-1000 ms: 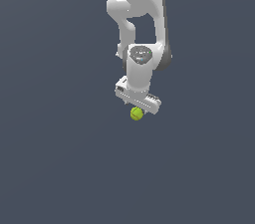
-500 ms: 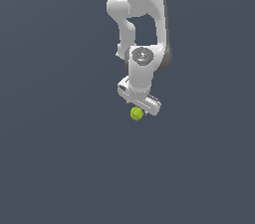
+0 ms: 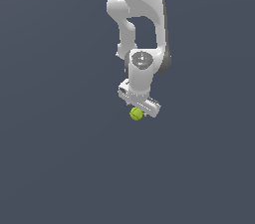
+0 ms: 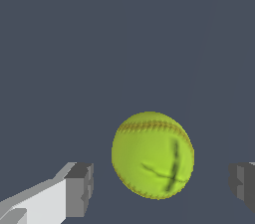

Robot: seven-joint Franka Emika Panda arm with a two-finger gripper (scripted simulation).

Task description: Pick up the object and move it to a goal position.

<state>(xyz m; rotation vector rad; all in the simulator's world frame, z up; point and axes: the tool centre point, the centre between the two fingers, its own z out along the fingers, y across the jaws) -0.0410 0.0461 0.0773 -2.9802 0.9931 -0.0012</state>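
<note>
Exterior view far, part of arm; wrist view close; both share ball [image 3: 136,114]

Bare simulator scene, flat grey backdrop [image 3: 50,168]

You had the white Franka arm [image 3: 139,14] reaching straight down from above, its round wrist joint [image 3: 142,60] facing the exterior camera. The white two-fingered gripper [image 3: 138,104] hung below that wrist joint, its bar tilted. In the wrist view its grey-padded fingers [image 4: 79,189] stood wide apart, neither pad touching anything.
</note>
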